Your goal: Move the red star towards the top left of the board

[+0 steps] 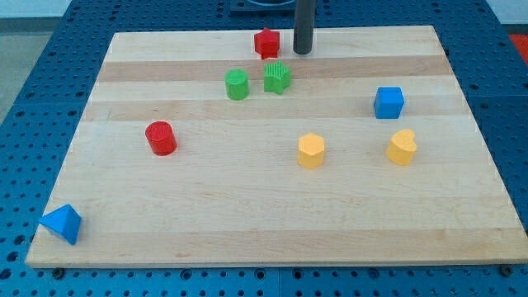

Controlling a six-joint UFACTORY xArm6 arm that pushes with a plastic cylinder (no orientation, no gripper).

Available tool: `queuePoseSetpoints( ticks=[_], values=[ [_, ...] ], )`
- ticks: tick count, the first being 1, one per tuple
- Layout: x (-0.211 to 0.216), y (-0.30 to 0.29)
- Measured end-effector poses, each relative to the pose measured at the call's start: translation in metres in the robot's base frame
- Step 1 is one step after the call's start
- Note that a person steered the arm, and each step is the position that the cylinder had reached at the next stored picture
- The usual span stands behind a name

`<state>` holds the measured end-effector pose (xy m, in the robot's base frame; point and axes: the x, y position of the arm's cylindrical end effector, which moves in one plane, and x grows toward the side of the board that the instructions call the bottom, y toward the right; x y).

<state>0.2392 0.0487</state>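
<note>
The red star (266, 43) sits near the board's top edge, a little left of centre. My tip (303, 51) stands just to the star's right, a small gap apart from it. The rod rises from there out of the view's top.
A green cylinder (237, 84) and a green star (277, 77) lie just below the red star. A red cylinder (161, 138) is at mid left, a blue triangle (63, 223) at the bottom left corner. A blue cube (388, 102), a yellow hexagon (311, 151) and a yellow heart (402, 147) lie right.
</note>
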Motion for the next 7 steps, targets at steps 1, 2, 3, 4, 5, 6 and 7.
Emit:
queuePoseSetpoints(
  ticks=[1,2,3,4,5,6,7],
  values=[
    [-0.003,-0.010],
    [-0.001,-0.032],
    [-0.001,-0.050],
    [-0.002,-0.063],
    [-0.002,-0.078],
    [-0.002,-0.092],
    [-0.002,-0.104]
  ],
)
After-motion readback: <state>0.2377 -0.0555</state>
